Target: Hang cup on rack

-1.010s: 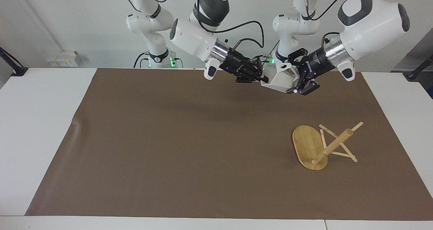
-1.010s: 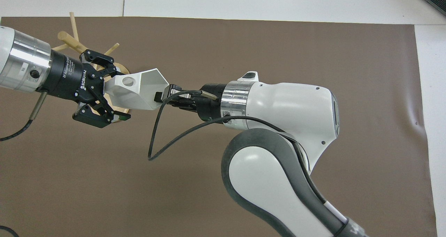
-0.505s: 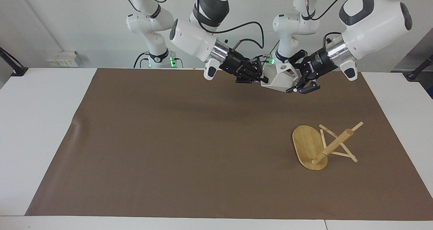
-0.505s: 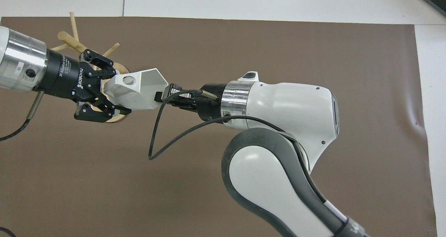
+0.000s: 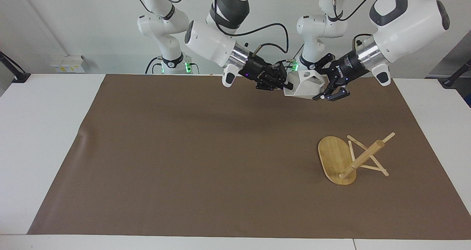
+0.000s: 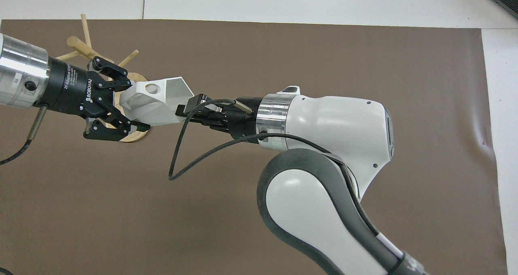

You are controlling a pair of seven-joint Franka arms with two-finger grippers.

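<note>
While the cup (image 5: pixel 305 84) hung in the air over the brown mat (image 5: pixel 206 161), I was midway through passing it from one arm to the other. My left gripper (image 5: pixel 331 87) was closing on its handle end. My right gripper (image 5: pixel 285 82) sat at its open rim, and I could not tell whether it gripped or had let go. Next, I judged, the right had to draw clear so the left could carry the cup and thread the handle's hole over a peg. The rack (image 5: pixel 336 158) sat farther from me, toward my left arm's end. A second before, my left gripper had gaped around the cup; by now it was closing, and the cup had tipped slightly.
</note>
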